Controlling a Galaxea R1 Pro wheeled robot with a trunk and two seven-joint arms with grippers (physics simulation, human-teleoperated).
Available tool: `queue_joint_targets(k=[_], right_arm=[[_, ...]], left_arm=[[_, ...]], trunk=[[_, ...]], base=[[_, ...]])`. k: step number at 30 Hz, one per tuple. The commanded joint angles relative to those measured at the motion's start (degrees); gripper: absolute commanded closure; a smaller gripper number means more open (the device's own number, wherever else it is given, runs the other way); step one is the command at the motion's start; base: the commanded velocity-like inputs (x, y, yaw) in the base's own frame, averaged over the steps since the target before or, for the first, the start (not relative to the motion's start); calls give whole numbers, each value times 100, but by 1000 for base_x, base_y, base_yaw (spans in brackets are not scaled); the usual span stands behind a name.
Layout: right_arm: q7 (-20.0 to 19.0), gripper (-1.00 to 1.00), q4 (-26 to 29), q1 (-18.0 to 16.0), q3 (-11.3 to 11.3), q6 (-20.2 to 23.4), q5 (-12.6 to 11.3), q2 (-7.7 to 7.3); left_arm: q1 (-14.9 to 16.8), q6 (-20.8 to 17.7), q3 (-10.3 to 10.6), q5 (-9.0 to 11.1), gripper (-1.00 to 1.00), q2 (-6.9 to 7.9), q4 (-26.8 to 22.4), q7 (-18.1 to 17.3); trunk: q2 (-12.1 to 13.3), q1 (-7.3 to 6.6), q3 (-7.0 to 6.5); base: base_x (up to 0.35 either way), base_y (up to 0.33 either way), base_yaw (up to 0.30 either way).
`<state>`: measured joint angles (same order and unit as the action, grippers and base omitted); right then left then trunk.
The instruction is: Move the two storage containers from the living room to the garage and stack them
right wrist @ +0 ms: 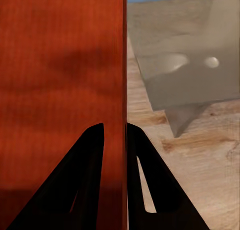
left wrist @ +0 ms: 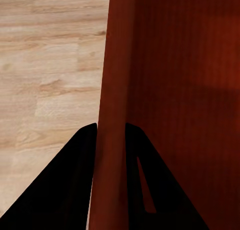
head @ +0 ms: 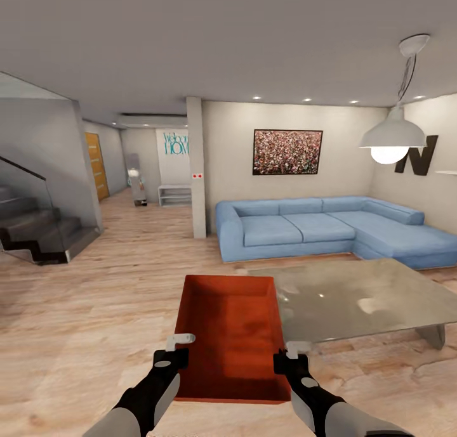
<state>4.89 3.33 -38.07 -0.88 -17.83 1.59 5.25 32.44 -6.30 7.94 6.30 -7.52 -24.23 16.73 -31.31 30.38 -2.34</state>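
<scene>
Between our two claws hangs one orange bin (head: 231, 335), carried above the wood floor (head: 76, 323). Our left claw (left wrist: 111, 140) pinches the bin's left wall, one finger inside and one outside; our right claw (right wrist: 115, 137) clamps the right wall the same way. We judge that gripping opposite walls keeps the bin level for travel. Beyond it stands the glass table (head: 362, 297), then the blue sofa (head: 317, 224). We are in the living room; the garage trip lies ahead.

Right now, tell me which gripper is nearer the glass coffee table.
Right. The right gripper clamps the bin's wall on the side next to the coffee table; the left gripper clamps the opposite wall, farther from the table.
</scene>
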Motion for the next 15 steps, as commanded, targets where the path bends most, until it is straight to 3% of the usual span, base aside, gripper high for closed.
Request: queue_joint_targets(k=[1, 15], right_arm=[[-14, 100, 10, 1, 203, -133, 26, -24], [-14, 100, 10, 1, 203, -133, 26, -23]], left_arm=[[7, -38, -465, 79, 100, 23, 6, 68], [8, -38, -467, 80, 100, 22, 6, 68]], trunk=[[-3, 2, 1], [-3, 2, 1]], base=[[0, 0, 279], [0, 0, 279]])
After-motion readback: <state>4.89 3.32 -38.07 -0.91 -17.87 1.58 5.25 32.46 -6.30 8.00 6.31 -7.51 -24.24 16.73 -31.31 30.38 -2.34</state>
